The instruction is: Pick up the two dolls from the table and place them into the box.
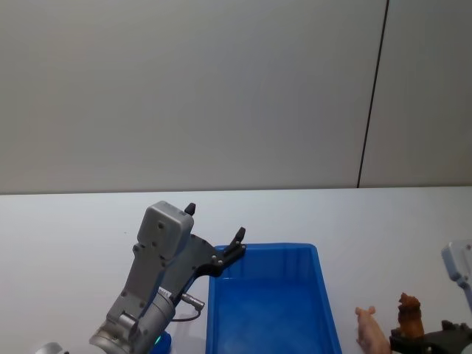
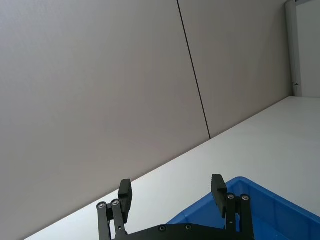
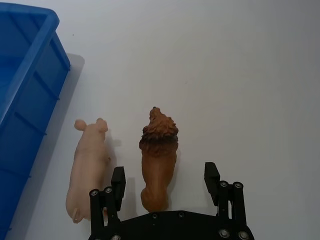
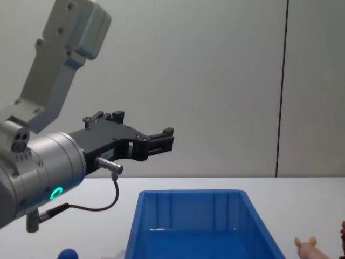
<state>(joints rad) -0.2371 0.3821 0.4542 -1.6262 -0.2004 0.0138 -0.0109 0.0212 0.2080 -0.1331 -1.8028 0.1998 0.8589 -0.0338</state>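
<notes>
Bright blue box (image 3: 30,75), brown doll (image 3: 159,160), pale pink doll (image 3: 89,167) — white table (image 3: 225,75)

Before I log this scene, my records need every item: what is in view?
bright blue rectangular plastic bin: one, blue, mid-table
brown lion-shaped figurine: one, brown, on the table right of the bin
pale pink pig-shaped figurine: one, pink, between bin and brown figurine
small blue ball: one, blue, left of bin
flat white tabletop: one, white
grey wall: one, behind
left gripper: black, raised by bin's far left corner, jaws open
right gripper: black, jaws open astride brown figurine
</notes>
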